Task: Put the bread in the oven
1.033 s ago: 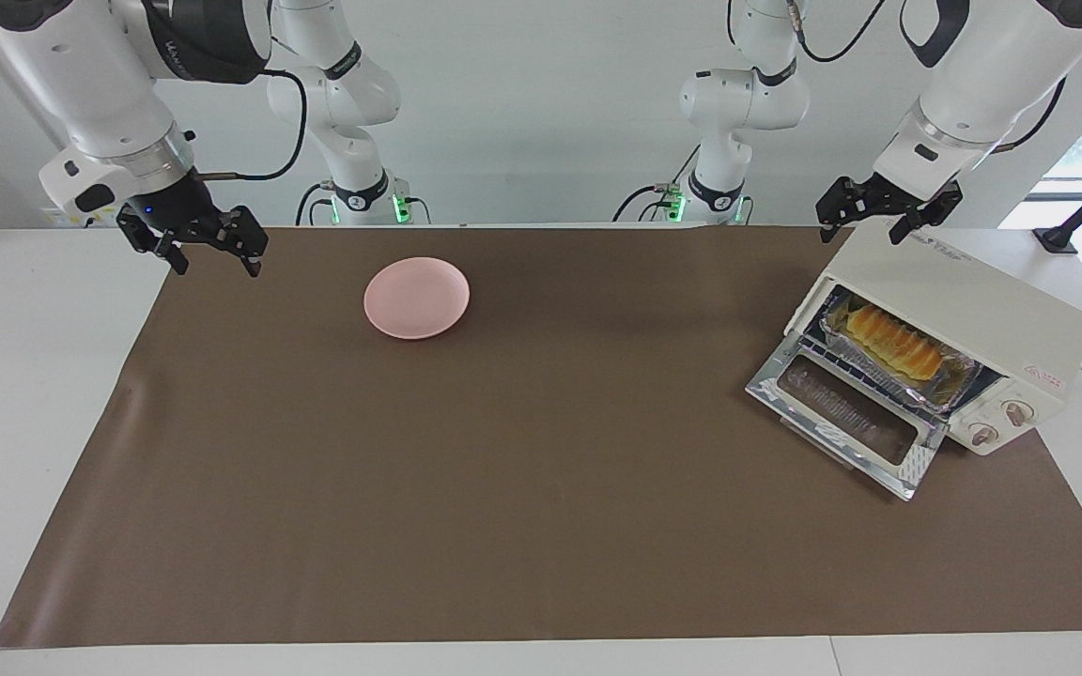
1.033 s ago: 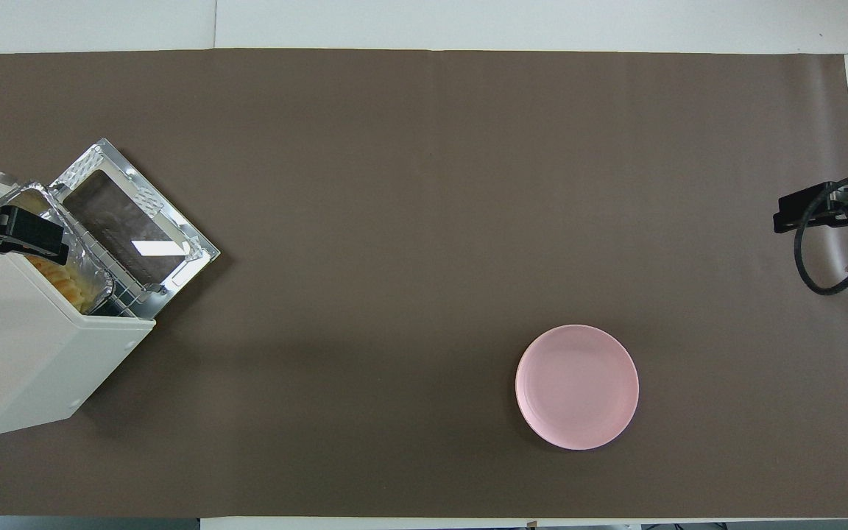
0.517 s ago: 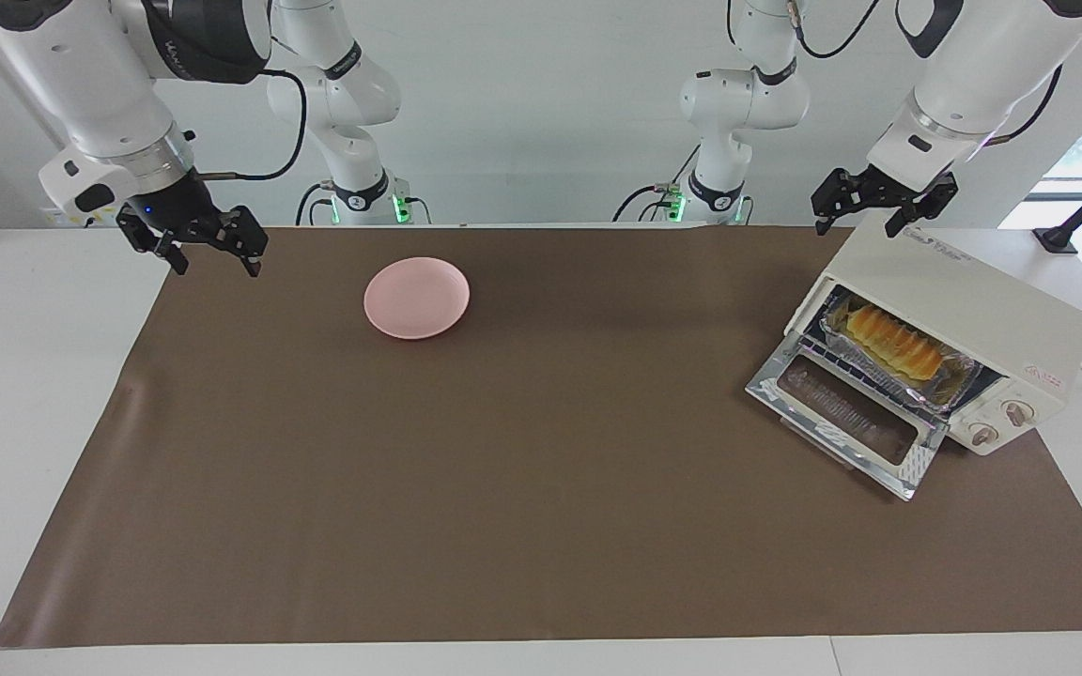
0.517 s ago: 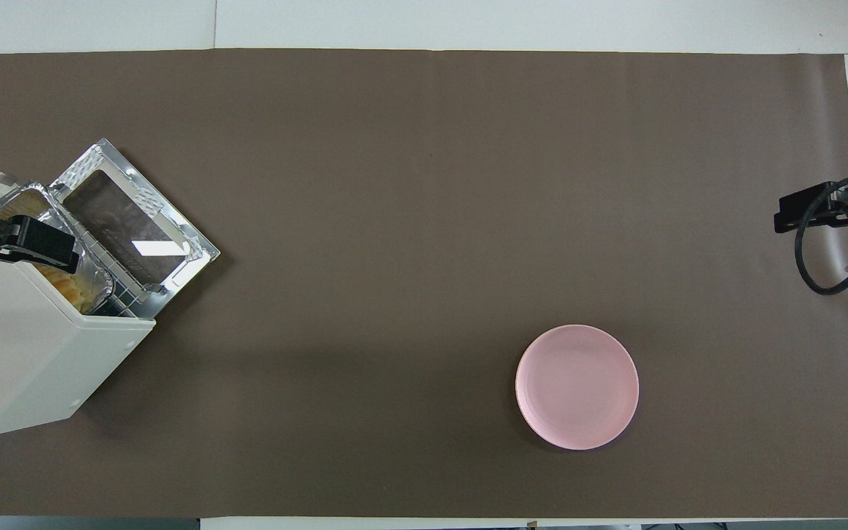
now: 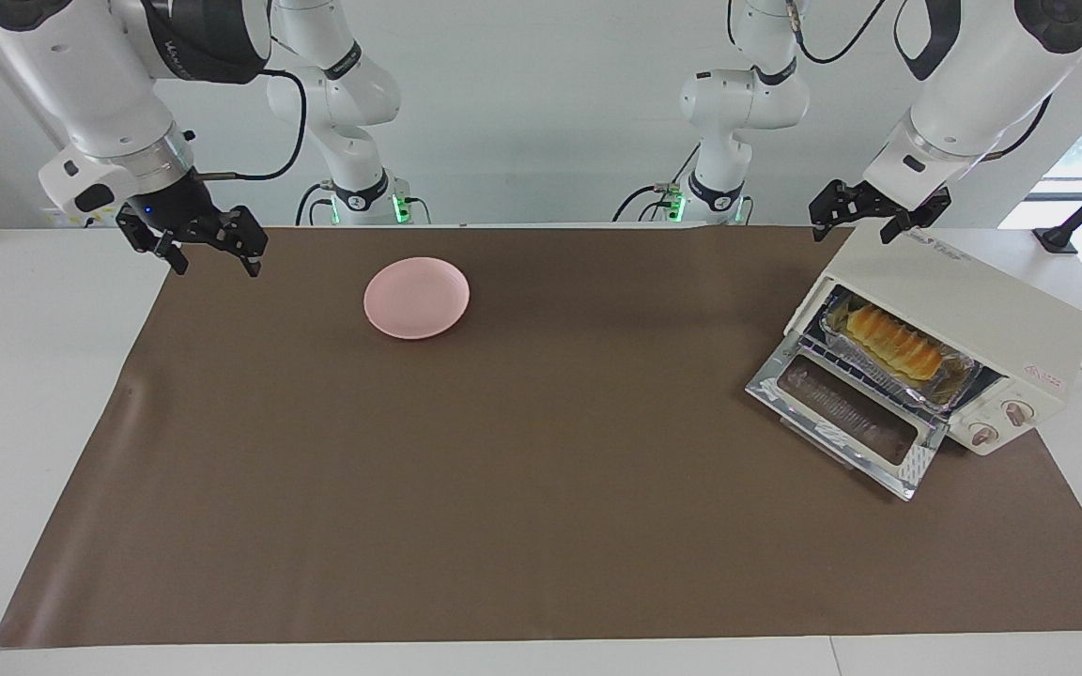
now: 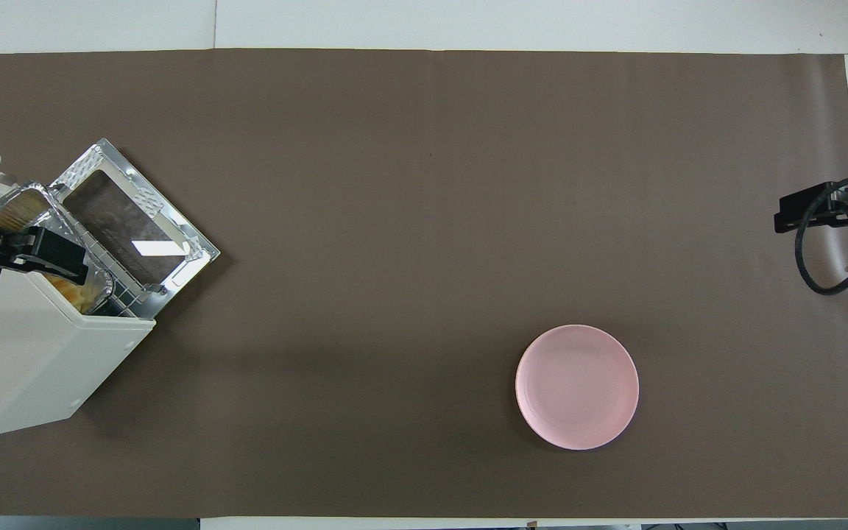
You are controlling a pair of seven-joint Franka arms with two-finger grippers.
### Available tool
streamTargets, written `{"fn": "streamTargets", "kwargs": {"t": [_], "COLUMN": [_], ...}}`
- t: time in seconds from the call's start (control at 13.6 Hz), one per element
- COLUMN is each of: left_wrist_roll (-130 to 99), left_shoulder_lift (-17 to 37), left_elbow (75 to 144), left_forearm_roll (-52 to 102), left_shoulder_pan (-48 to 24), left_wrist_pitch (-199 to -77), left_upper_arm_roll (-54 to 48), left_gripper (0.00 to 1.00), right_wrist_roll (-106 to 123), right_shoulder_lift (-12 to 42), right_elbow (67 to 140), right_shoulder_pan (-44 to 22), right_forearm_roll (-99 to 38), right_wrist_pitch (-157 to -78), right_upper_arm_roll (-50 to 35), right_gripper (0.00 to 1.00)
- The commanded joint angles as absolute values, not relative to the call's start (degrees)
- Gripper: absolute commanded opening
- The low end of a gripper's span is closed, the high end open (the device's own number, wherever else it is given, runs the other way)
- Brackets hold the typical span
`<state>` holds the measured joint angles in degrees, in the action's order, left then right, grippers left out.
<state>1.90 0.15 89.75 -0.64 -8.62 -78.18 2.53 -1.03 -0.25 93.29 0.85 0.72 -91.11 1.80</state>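
Well, the bread sits in its foil tray on the rack inside the oven, door dropped flat (so the loading looks done to me). My left gripper hangs empty, fingers spread, over the oven's top corner nearest the robots. My right gripper waits open over the mat's edge, well apart from the plate.

Left gripper: kept at about the same height over the last second, now hanging empty and open-jawed above the oven's upper corner nearest the robots.
Left arm: drifting slightly sideways.
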Motion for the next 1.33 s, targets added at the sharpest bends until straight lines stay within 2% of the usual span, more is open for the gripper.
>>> {"fn": "streamTargets", "kwargs": {"t": [0.0,0.52,0.74,1.25], "left_wrist_roll": [2.81,2.29,2.2,2.29], "left_shoulder_lift": [-0.7,-0.7,-0.62,-0.62], "left_elbow": [90.44,90.88,90.88,90.97], "left_forearm_roll": [-0.35,-0.62,0.0,0.09], "left_shoulder_pan": [-7.56,-7.47,-6.95,-6.94], "left_wrist_pitch": [-78.57,-79.54,-85.58,-88.15], "left_upper_arm_roll": [1.76,1.93,1.76,1.76], "left_gripper": [1.0,1.0,1.0,1.0], "right_wrist_roll": [0.09,0.09,0.09,0.09], "right_shoulder_lift": [-1.41,-1.49,-1.41,-1.49], "right_elbow": [94.57,94.57,94.57,94.57], "right_shoulder_pan": [1.76,1.76,1.76,1.76], "right_forearm_roll": [1.32,1.32,1.32,1.32], "right_wrist_pitch": [-90.97,-90.97,-90.97,-90.88], "right_upper_arm_roll": [1.14,1.14,1.23,1.23], "right_gripper": [1.0,1.0,1.0,1.0]}}
